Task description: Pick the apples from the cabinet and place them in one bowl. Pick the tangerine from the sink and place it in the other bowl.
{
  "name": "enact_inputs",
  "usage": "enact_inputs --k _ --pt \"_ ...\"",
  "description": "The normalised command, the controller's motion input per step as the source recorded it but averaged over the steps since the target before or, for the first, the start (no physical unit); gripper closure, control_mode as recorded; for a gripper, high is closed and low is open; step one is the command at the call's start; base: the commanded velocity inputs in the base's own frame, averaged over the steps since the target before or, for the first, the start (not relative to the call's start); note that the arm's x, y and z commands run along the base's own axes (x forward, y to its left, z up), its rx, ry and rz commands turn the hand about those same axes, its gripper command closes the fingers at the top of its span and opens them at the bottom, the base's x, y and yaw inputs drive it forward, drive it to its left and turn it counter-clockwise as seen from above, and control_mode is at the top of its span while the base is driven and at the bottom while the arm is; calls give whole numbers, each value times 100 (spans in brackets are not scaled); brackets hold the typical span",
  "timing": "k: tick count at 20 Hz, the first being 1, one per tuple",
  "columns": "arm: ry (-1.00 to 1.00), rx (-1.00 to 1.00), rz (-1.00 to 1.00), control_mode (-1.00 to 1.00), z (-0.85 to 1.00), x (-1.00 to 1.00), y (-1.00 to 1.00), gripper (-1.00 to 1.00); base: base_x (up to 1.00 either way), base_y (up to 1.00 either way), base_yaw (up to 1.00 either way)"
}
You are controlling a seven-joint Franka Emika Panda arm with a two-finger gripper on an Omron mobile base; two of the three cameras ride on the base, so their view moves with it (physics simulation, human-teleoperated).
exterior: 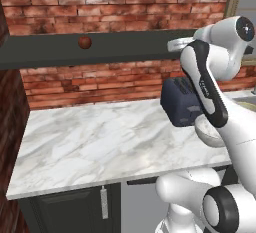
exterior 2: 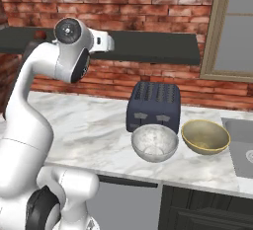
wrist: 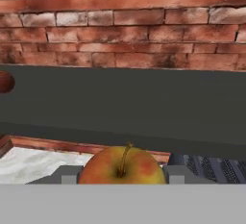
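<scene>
Your fingers (wrist: 123,176) are clamped on the yellow-orange apple (wrist: 122,166) before the cabinet (wrist: 144,107); the dark red apple (exterior: 85,42) rests on it.

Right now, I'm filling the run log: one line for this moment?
gripper: shut on yellow-orange apple | dark red apple: on shelf | white bowl: empty

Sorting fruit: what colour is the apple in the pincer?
Yellow-orange with red blush; hand view.

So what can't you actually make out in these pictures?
- Sink: cut off by the right edge of the right base view; no tangerine can be made out.
- Grey bowl: mostly behind the arm in the left base view.
- Yellow apple: lower half cut off in the hand view.
- Red apple: cut by the hand view's left edge.
</scene>
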Motion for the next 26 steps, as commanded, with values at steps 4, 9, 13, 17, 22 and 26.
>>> enact_inputs --k 4,9,13,17,22,26 --pt "9 0 0 -100 45 -67 -33 100 0 0 0" --pt "8 -4 -1 -100 9 -18 -1 100 0 0 0" --pt "12 -11 -8 -100 0 -39 7 100 0 0 0" --pt "14 -12 -10 -100 0 -51 5 100 0 0 0" --pt "20 -10 -8 -100 -2 -46 4 100 0 0 0" --pt "21 -4 -7 -100 -29 -45 0 100 0 0 0"
